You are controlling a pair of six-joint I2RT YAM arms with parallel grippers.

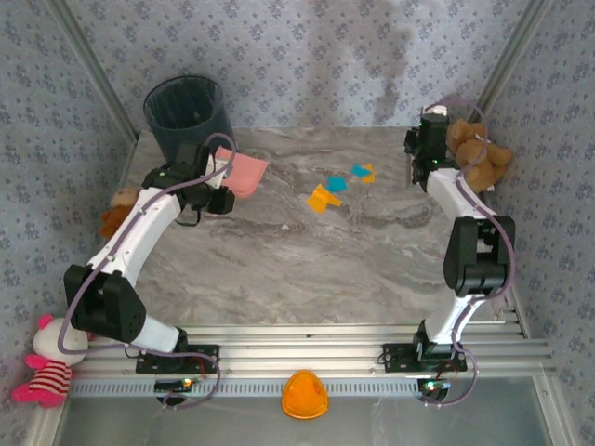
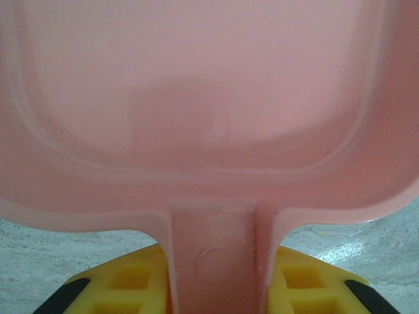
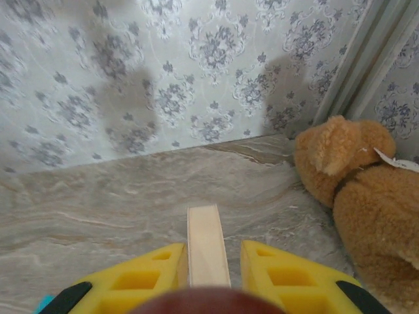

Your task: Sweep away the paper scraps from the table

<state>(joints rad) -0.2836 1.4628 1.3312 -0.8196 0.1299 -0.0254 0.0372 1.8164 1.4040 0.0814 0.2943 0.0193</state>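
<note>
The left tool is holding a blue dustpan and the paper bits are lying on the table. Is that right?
Nearly. The dustpan is pink, not blue, as the left wrist view shows. The left tool does hold it, and the paper scraps do lie on the table.

Surfaces and finishes, as we log them
We list: pink dustpan [image 2: 209, 98], smooth semi-gloss plastic; table [image 1: 353, 260], matt, marble-veined; paper scraps [image 1: 322, 198], flat matt paper; pale strip [image 3: 207, 245], smooth bare wood; bear [image 3: 366, 196], right of frame, fuzzy plush; rail [image 1: 307, 344], ribbed metal.
</note>
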